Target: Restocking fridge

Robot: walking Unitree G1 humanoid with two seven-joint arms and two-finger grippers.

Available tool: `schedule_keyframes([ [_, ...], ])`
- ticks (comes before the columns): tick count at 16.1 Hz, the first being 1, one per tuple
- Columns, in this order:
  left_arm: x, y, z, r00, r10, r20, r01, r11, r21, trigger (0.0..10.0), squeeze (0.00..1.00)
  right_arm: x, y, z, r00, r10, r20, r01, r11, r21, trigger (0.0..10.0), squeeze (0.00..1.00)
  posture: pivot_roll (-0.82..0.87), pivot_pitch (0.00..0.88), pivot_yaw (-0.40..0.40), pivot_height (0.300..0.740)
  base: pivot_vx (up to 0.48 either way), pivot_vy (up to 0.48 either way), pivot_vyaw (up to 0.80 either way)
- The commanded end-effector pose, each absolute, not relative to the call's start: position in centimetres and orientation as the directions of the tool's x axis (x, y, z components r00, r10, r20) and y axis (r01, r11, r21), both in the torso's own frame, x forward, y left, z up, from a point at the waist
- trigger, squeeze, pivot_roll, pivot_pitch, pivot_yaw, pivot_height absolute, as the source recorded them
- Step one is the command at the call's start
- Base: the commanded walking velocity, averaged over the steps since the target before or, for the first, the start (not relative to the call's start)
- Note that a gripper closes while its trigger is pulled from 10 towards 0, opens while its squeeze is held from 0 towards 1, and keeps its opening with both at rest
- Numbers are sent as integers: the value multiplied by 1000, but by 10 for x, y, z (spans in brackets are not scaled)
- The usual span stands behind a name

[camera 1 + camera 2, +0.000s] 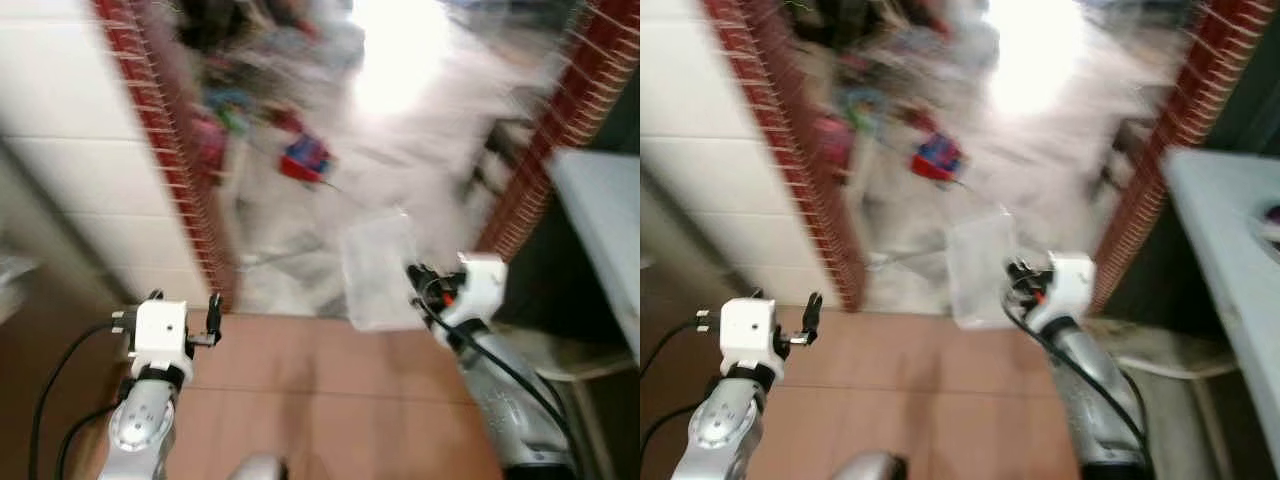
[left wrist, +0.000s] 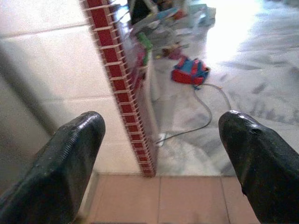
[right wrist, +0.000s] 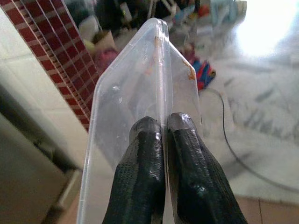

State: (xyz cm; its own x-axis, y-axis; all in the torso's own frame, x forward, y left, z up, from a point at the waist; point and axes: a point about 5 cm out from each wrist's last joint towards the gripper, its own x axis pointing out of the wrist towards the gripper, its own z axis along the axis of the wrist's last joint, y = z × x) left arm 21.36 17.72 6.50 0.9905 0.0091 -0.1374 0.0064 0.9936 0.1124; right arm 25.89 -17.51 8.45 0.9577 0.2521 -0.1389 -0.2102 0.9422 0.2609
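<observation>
My right gripper (image 3: 163, 128) is shut on the rim of a clear plastic container (image 3: 135, 93), holding it out ahead of me over the floor; in the head views that clear container (image 1: 378, 268) hangs at centre, just left of my right wrist. My left gripper (image 2: 161, 135) is open with nothing between its fingers, held low on the left beside a red brick wall edge (image 1: 185, 170). The head views are blurred.
A red brick-trimmed doorway (image 1: 560, 130) opens onto a pale marble floor (image 1: 400, 150) with a red and blue bag (image 1: 305, 160), a cable and clutter at the far left. A white tiled wall (image 1: 70, 130) stands left; a grey counter (image 1: 605, 210) right. Terracotta tiles (image 1: 320, 390) lie underfoot.
</observation>
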Motion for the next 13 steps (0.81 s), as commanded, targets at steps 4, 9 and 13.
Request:
schedule_keyframes([
  [4,232,167,84,995,-37,-97,46,995,94,10000,0,262,-179,90,972,208,-111,-174,950,259,10000,0,27,0,45,740,0,66,744],
  [9,232,153,80,988,-95,-121,107,989,97,10000,0,260,-184,86,971,198,-132,-159,953,259,10000,0,33,0,29,740,0,452,460],
  [13,236,150,80,988,-94,-120,105,991,87,10000,0,267,-182,88,971,201,-131,-161,951,262,10000,0,31,0,22,740,0,476,411],
])
